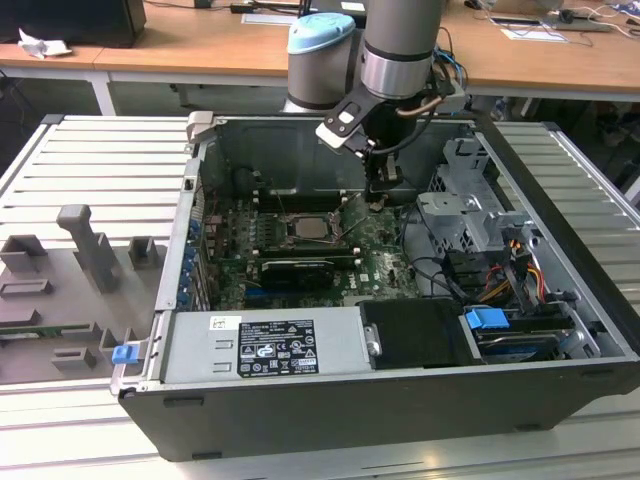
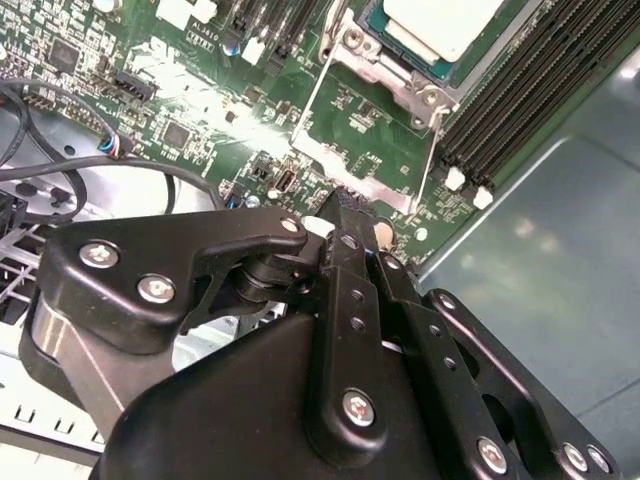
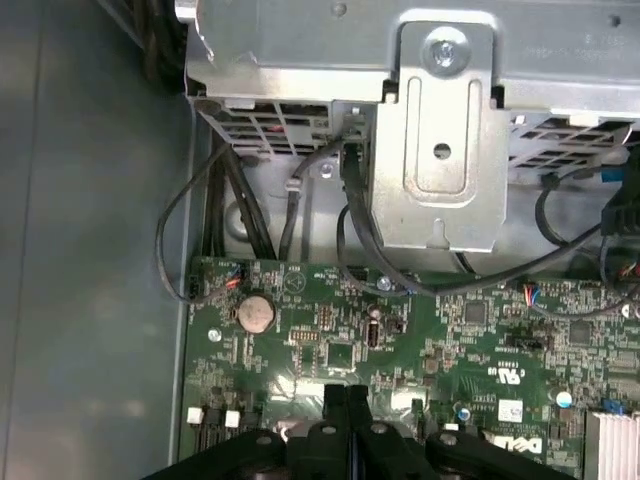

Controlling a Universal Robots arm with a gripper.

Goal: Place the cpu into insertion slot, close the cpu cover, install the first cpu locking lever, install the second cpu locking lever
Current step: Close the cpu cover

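Note:
Inside the open computer case, the cpu (image 1: 308, 226) lies flat in its socket on the green motherboard. Its pale metal top (image 2: 440, 22) shows through the opening of the silvery cpu cover (image 2: 400, 85), which lies down around it. Two thin wire locking levers (image 2: 308, 100) (image 2: 430, 150) stick out from the socket toward my gripper. The gripper (image 2: 345, 205) hangs just above the board beside the socket, toward the exterior view's right (image 1: 383, 195). Its black fingers (image 3: 345, 392) are shut, with nothing between them.
A metal drive cage (image 1: 465, 215) with black cables (image 3: 350, 230) stands close on the exterior view's right. Memory slots (image 2: 540, 90) flank the socket. The power supply (image 1: 265, 345) fills the case front. Grey fixtures (image 1: 85, 250) sit outside on the left.

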